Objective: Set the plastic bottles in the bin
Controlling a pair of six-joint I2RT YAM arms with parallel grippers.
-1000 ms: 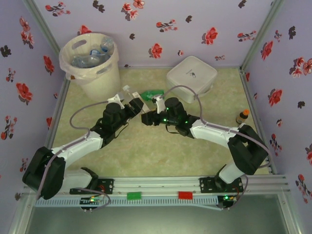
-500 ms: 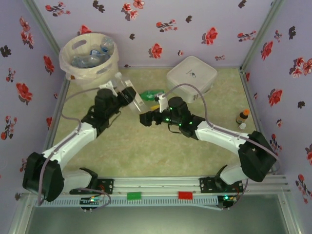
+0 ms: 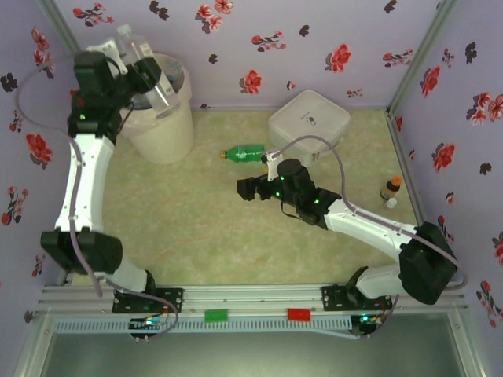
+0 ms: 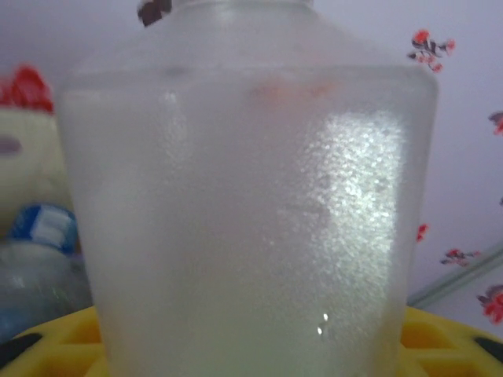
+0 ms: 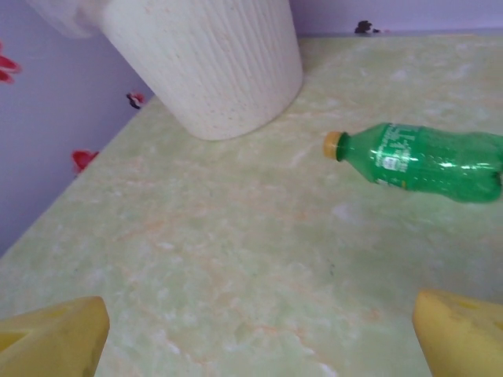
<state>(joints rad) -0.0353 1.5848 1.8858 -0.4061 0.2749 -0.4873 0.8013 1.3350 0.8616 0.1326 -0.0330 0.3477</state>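
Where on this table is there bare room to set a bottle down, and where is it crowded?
Free: the near-left stretch of table, bordered by the bin, the green bottle and the arm bases; also the gap between bin and green bottle. Crowded: the back right, around the open right gripper, white box and small brown bottle.

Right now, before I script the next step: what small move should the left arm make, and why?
Probably open the left gripper: it grips a clear bottle over the open top of the bin, so letting go should drop it in.
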